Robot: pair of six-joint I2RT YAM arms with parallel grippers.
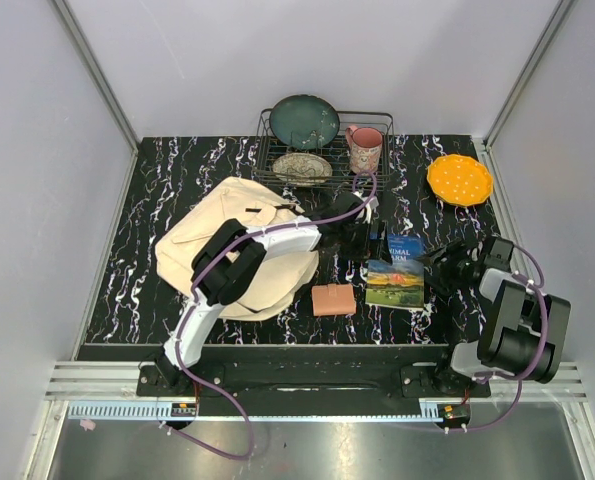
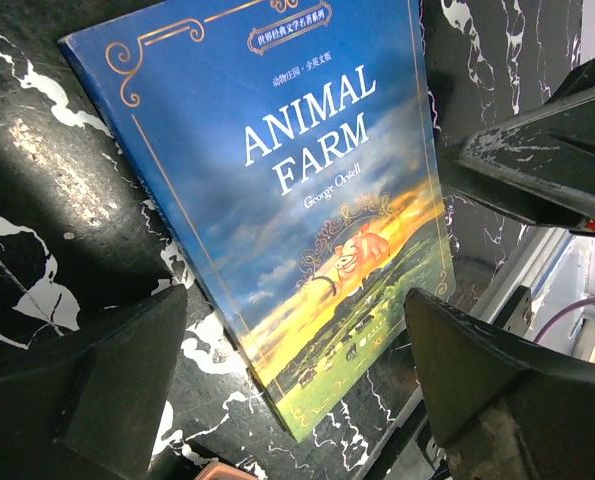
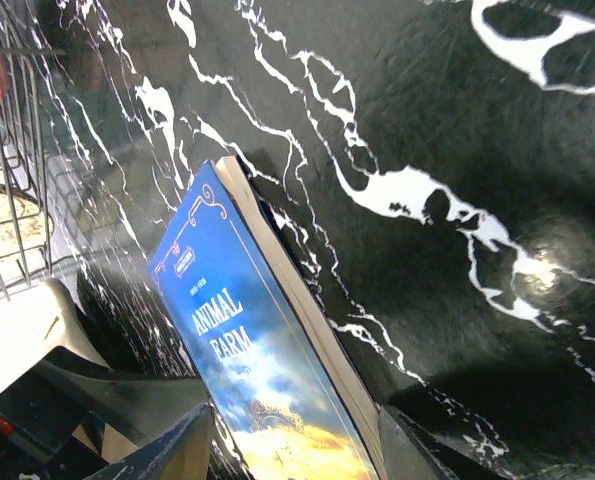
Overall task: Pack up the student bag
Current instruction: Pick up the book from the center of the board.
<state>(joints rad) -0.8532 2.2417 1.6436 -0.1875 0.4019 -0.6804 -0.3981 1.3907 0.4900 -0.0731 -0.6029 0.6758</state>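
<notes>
The student bag (image 1: 235, 250), a large cream canvas backpack, lies flat at the left of the table. My left arm reaches across it. A blue "Animal Farm" book (image 1: 397, 275) lies to the right of the bag. My left gripper (image 1: 360, 238) hangs open just above the book (image 2: 307, 200), its fingers (image 2: 97, 370) wide apart and touching nothing. My right gripper (image 1: 445, 268) is at the book's right edge. There the book (image 3: 247, 340) sits between its jaws, one finger (image 3: 417, 450) against the page edge and the other at the cover's side.
A salmon block (image 1: 334, 299) lies to the left of the book, near the bag. At the back stands a wire dish rack (image 1: 322, 150) with two plates and a pink mug (image 1: 365, 148). A yellow plate (image 1: 459, 179) sits at the back right.
</notes>
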